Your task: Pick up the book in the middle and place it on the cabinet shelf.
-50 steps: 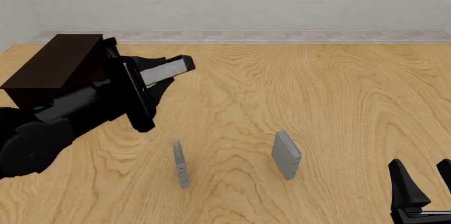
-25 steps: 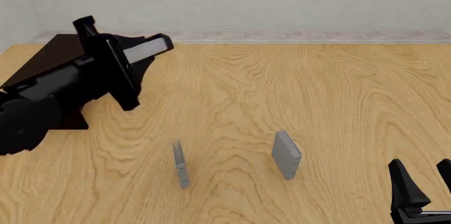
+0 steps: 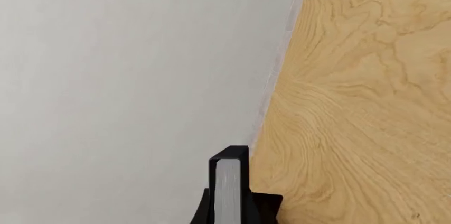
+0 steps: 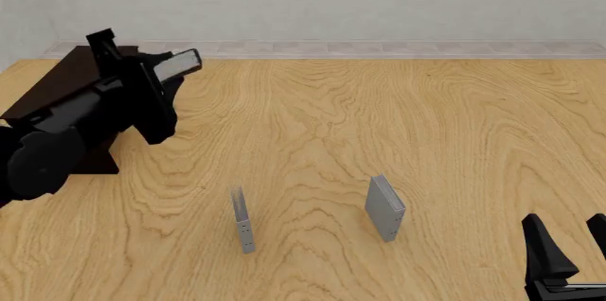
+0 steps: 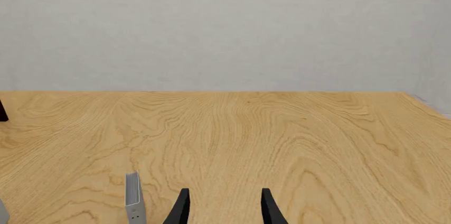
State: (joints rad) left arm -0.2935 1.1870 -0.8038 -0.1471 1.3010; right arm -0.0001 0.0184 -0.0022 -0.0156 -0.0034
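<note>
My left gripper (image 4: 167, 75) is shut on the book (image 4: 176, 64), a thick black-covered volume with white page edges, held in the air and tilted. It hangs just to the right of the cabinet shelf (image 4: 59, 82), a low dark brown block at the far left. The left wrist view shows the book's page edge (image 3: 227, 188) between my left gripper's (image 3: 229, 209) fingers, with wall and table beyond. My right gripper (image 4: 570, 245) stands open at the front right corner with nothing between its fingers (image 5: 181, 206).
A thin grey book (image 4: 243, 220) stands upright on the table at front centre. A small silver-grey book (image 4: 384, 209) stands to its right. One grey book (image 5: 134, 198) shows just beside my right gripper (image 5: 223, 208). The wall bounds the table's far edge.
My left arm has carried the book to the left and farther back, from above the table to the cabinet's end. The right arm and both grey books have not moved.
</note>
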